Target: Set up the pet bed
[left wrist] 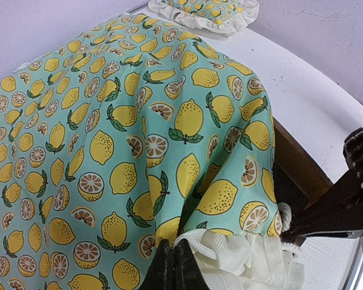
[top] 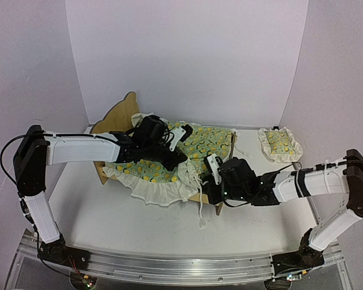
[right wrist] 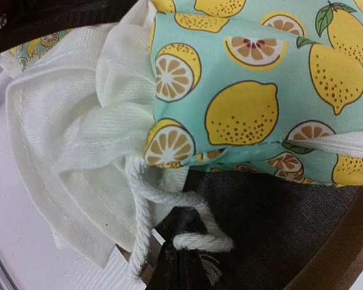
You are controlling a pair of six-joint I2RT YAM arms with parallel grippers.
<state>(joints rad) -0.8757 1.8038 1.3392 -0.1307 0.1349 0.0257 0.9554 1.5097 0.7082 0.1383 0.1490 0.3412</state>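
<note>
Seen from its wrist camera, the left gripper [left wrist: 172, 270] is pinched fully shut on the hem of the lemon-print blanket [left wrist: 109, 121], where the green-and-yellow cloth meets the cream ruffle [left wrist: 230, 254]. The right wrist view catches the right gripper [right wrist: 183, 266], jaws likewise closed tight, nipping a white cord [right wrist: 199, 241] that trails from the blanket's corner. Just behind it lie the dark grey mattress pad [right wrist: 260, 211] and a curve of wooden rail [right wrist: 345, 254]; in the overhead view the pad is covered by cloth.

From above, the whole layout shows. The plywood pet bed [top: 118, 118] stands left of centre on the white table [top: 109, 217], its curved headboard at the back left, with the blanket draped across it and spilling over the near rail. The left arm reaches across the bed from the left, and the right arm meets the bed's near right corner. A small matching ruffled pillow [top: 279, 144] lies on the table to the right, well apart from the bed.
</note>
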